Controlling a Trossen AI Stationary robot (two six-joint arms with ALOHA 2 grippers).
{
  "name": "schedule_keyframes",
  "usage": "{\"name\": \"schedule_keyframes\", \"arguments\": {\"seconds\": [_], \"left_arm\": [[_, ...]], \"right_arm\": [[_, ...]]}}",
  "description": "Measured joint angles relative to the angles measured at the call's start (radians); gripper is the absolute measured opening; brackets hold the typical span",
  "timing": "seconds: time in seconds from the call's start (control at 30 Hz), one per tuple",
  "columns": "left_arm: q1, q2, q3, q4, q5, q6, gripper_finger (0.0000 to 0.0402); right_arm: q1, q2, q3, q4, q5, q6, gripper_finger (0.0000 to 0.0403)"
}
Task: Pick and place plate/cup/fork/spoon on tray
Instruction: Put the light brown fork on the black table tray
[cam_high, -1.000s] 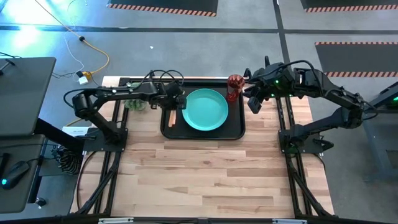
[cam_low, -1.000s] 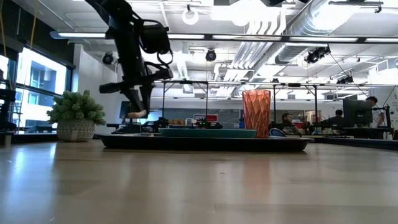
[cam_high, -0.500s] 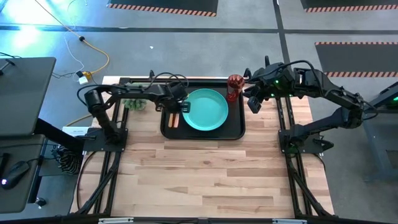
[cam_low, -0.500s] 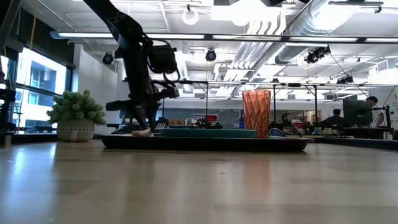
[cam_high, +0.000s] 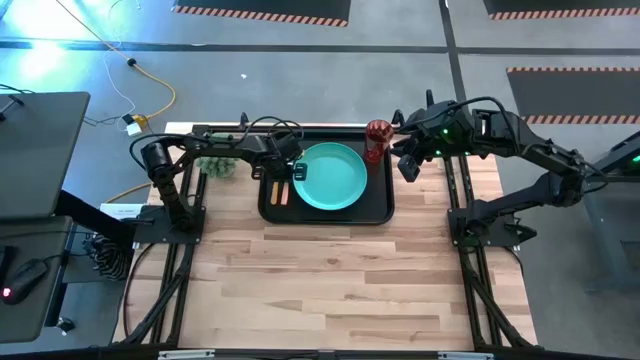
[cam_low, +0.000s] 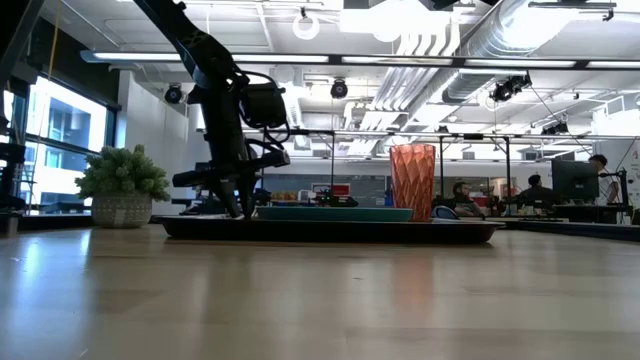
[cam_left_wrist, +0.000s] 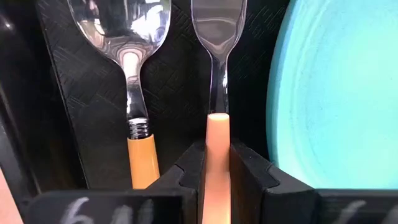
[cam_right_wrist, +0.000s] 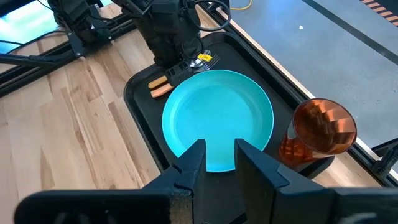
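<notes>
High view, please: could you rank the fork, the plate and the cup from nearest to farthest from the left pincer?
1. The fork, held in the left pincer itself, at the left end of the tray.
2. The plate, just to the pincer's right, mid-tray.
3. The cup, farthest, at the tray's far right corner near the right pincer.

My left end effector is black, around the fork with its pale orange handle and silver tines. The spoon is silver on orange-tan. Teal plate, red faceted cup, textured black tray, light wood bench.
</notes>
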Motion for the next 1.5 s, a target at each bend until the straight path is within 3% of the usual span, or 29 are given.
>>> {"name": "schedule_keyframes", "arguments": {"seconds": [0.4, 1.5], "left_arm": [[0.005, 0.0, 0.0, -0.001, -0.003, -0.001, 0.0065], [0.005, 0.0, 0.0, -0.002, 0.014, -0.014, 0.0067]], "right_arm": [[0.0, 0.0, 0.0, 0.0, 0.0, 0.0, 0.0075], [0.0, 0.0, 0.0, 0.0, 0.001, -0.003, 0.0075]]}}
